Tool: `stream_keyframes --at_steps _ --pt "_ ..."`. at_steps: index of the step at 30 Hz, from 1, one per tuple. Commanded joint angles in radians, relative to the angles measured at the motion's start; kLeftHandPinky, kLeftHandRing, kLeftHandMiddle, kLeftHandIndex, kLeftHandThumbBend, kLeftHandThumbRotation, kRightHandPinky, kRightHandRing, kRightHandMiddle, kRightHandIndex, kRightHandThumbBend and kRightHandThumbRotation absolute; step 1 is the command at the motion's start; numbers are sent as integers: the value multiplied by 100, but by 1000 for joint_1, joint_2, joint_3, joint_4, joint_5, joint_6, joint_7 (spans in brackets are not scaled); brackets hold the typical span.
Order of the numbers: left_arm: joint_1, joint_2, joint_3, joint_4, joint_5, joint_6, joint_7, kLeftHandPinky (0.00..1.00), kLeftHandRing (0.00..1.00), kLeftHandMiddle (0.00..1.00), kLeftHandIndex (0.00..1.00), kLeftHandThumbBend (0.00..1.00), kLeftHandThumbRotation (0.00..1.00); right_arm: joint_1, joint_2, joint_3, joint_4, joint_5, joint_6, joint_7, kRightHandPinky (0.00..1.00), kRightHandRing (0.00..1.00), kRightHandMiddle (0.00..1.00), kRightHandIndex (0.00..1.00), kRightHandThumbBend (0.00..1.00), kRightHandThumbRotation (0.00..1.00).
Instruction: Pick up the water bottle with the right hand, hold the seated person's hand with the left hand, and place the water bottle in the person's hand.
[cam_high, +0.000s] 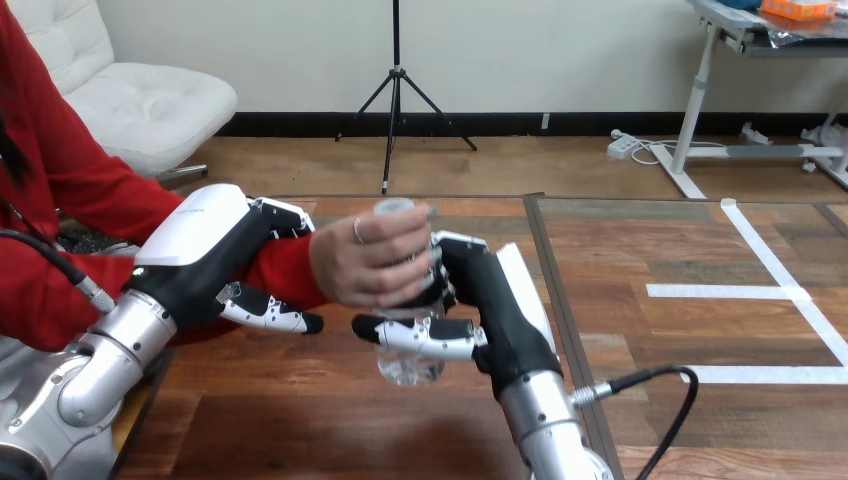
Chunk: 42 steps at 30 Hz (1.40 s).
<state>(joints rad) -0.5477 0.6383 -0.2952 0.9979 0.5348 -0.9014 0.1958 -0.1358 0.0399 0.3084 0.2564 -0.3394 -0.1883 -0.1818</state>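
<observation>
A clear water bottle (408, 364) stands upright above the table's middle, its cap (396, 208) showing on top. My right hand (487, 300) is shut on it from the right, with the thumb (425, 336) lying across its lower front. The person's hand (368, 262) comes in from the left and is wrapped round the bottle's upper part, so both hands are on the bottle. My left hand (205, 250) holds nothing; the person's red-sleeved arm passes behind it.
The wooden table (330, 420) has a dark seam (548, 265) running away just right of my right hand. White tape lines (770, 292) mark the surface at the right. A black cable (655, 378) loops beside my right forearm.
</observation>
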Motion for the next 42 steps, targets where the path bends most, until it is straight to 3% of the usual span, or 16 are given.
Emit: stream_keyframes --at_steps 1,33,42 --pt "-45 -41 9 -35 -20 -31 -12 31 37 45 47 82 4 -90 24 -9 -70 -7 -5 1 30 40 51 51 78 0" --pt "-56 -55 5 -16 -10 -31 1 31 37 45 47 83 4 -109 13 -27 -66 -11 24 10 32 42 52 52 81 0" --pt "-51 -55 10 -17 -17 -22 -3 35 41 48 50 84 7 -107 1 -28 -73 -11 45 35 35 46 57 56 83 0"
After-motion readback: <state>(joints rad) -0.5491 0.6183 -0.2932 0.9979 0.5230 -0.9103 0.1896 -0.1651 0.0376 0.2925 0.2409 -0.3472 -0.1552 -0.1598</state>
